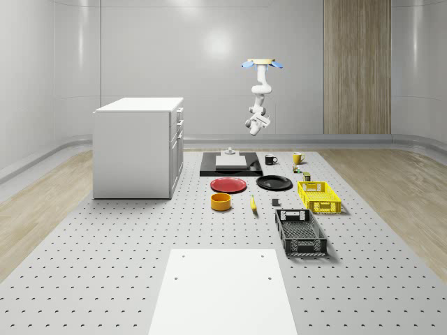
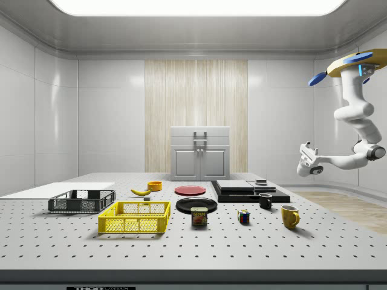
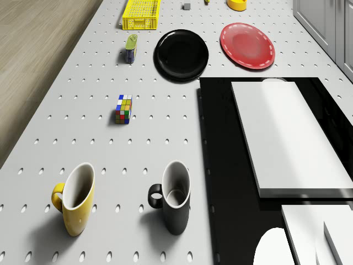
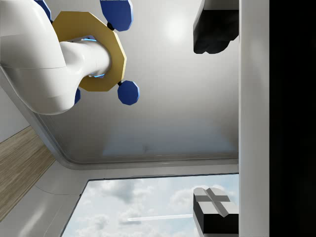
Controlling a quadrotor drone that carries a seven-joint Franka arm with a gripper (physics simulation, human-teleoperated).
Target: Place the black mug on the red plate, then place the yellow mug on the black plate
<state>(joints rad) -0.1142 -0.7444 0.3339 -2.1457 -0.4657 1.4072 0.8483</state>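
**Drone hovered above the far end of the worktop, both mugs still beside the black slab**

The worktop was a wide perforated surface, and the black slab lay at its far end; I place all things relative to this slab. The white cabinet stood on the worktop, beside the slab on the whole-scene view's left. The drone hovered high in the air over the far edge of the slab, and its arm hung down with the gripper well above the slab, touching nothing. In the wrist view two dark fingers stood apart with free space between them, so the gripper was released and held nothing.

The black plate and the red plate lay side by side just in front of the slab, both bare. The black mug stood upright just beside the slab's edge, on the worktop. The yellow mug stood upright near the black mug, on the side away from the slab.
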